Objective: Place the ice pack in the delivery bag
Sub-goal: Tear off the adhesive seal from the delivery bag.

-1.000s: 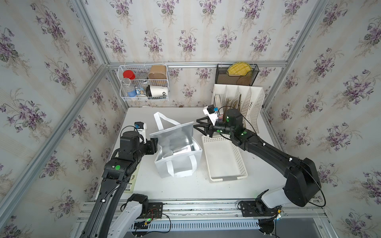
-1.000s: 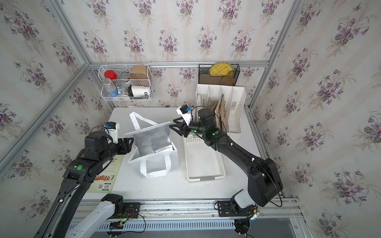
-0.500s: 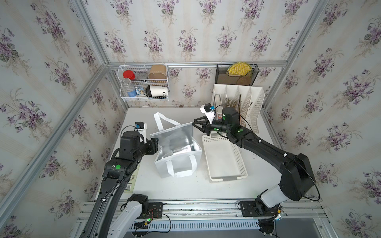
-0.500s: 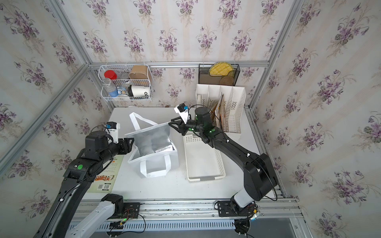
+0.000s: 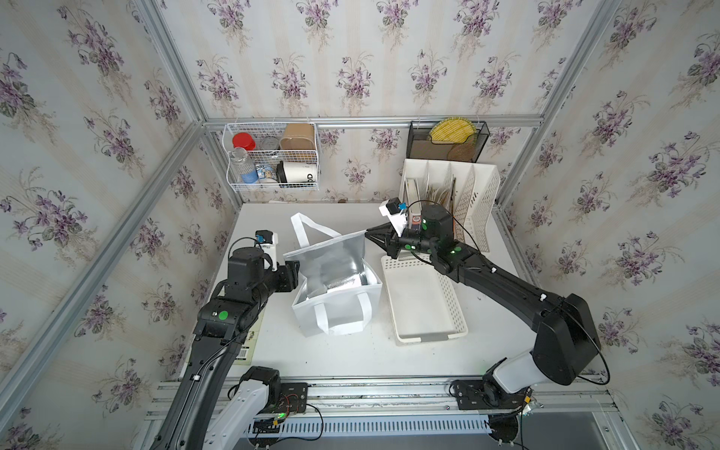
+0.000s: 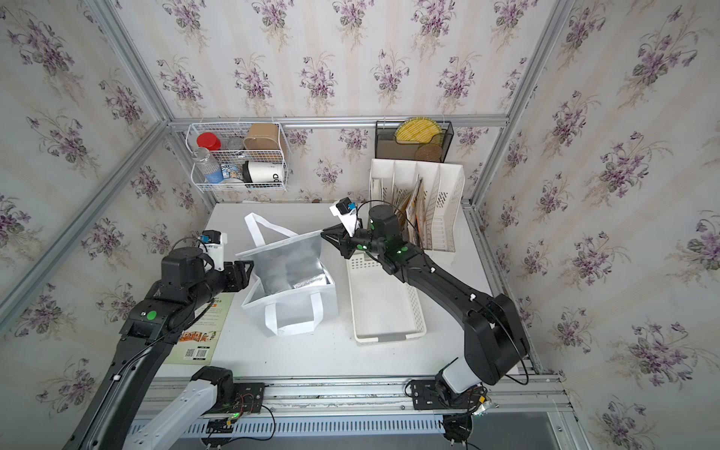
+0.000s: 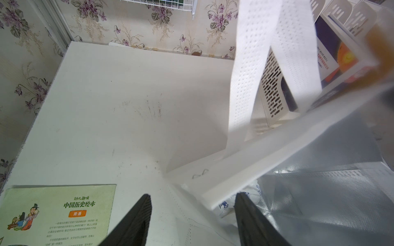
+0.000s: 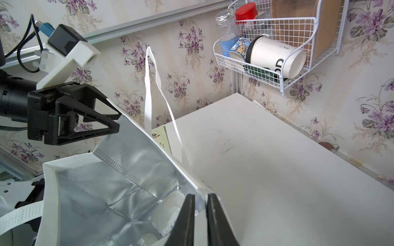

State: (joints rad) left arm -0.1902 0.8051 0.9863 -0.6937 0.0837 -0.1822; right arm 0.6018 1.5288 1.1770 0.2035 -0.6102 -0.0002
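Two arms flanked the delivery bag, which stood open on the white bench with its silver foil lining showing. The right end effector reached the bag's far corner on the basket side. In the right wrist view its two fingers were pressed nearly together on the thin white rim there, so it was gripping the bag's edge, and the far wall stood lifted above the rest of the rim.

The left end effector sat at the opposite side of the bag. Its fingers were spread wide, and a corner of the rim lay between them in the left wrist view; I could not tell whether either finger touched the fabric.

The ice pack, white and crinkled with blue print, lay down inside the bag against the foil, below the rim.

One strap handle stood upright behind the bag. Just beside the bag, on the right arm's side, sat a white perforated basket. A children's picture book lay flat on the bench under the left arm. On the back wall hung a wire rack of cups and bottles, and a white file organizer stood at the bench's far corner.
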